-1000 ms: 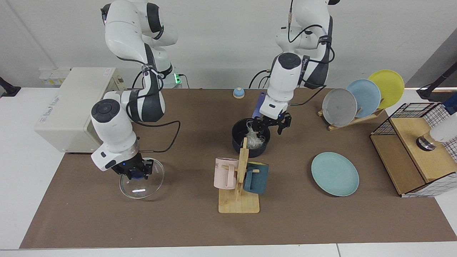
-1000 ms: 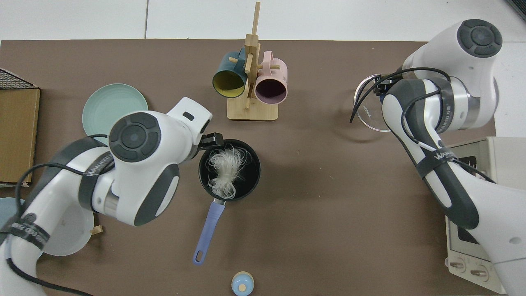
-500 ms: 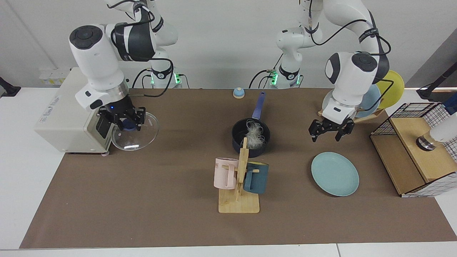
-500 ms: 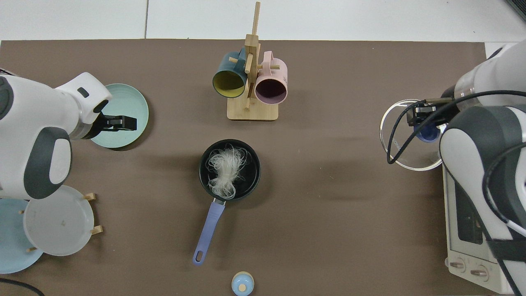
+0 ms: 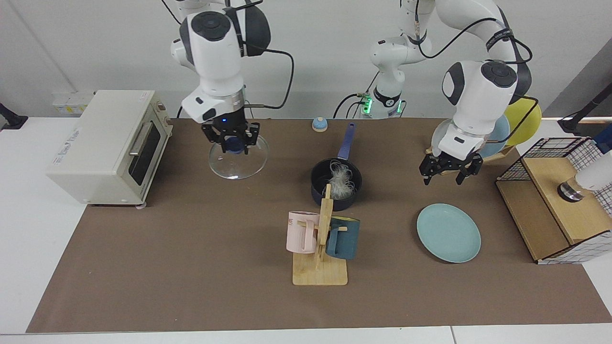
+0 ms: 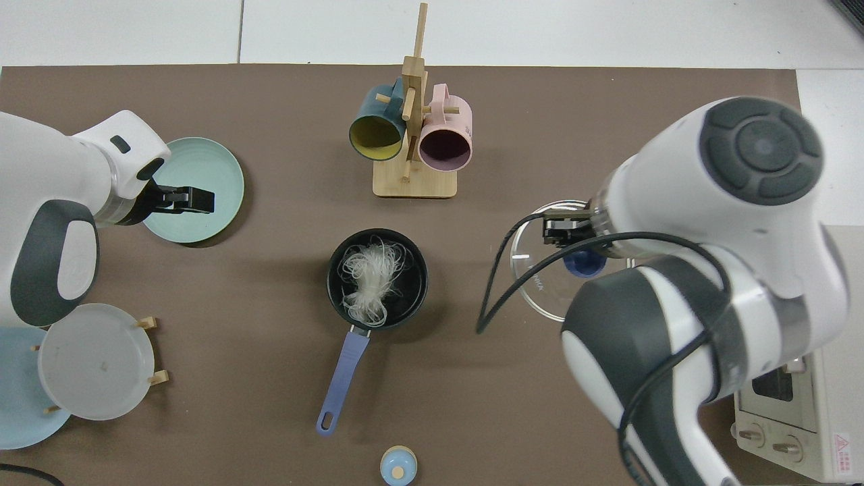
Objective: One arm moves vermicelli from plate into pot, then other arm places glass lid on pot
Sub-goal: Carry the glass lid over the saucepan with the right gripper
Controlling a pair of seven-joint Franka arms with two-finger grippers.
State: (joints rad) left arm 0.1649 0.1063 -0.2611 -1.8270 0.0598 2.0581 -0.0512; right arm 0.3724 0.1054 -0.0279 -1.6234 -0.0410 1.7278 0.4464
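Brown matting covers the counter (image 5: 191, 267), where the vermicelli (image 5: 341, 184) lies inside the pot (image 5: 319, 187), just behind a wooden mug rack (image 5: 321, 248). Off to that pot's side in the facing view, the right gripper (image 5: 231, 142) is clenched on the blue knob of the glass lid (image 5: 237, 163) and holds it in the air beside a toaster oven (image 5: 103, 145). Released and empty, the left gripper (image 5: 449, 173) hangs above the bare plate (image 5: 448, 232).
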